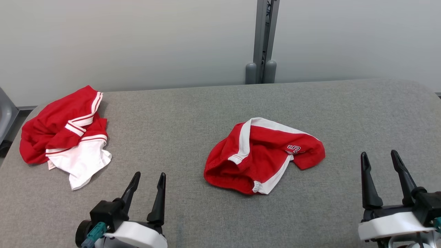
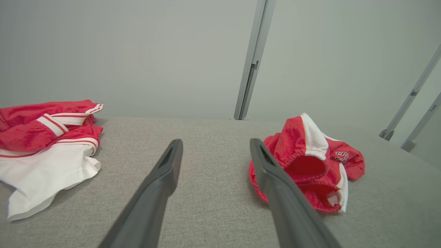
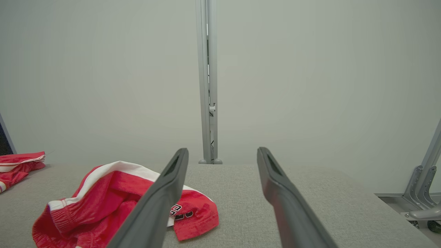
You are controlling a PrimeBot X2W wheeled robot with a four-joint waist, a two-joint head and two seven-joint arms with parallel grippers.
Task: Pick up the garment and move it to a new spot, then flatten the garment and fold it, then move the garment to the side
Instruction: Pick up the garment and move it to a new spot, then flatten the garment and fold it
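Head view: we're watching the crumpled red garment lying mid-table, while the left gripper and right gripper are hovering nearside, both spread wide, holding nothing. Left wrist view: we're seeing it beside the right finger. Right wrist view: it's lying lower left.

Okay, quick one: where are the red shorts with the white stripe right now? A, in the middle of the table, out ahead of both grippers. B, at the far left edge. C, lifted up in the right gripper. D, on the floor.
A: the shorts lie crumpled mid-table, ahead of the open left gripper and right gripper, touching neither.
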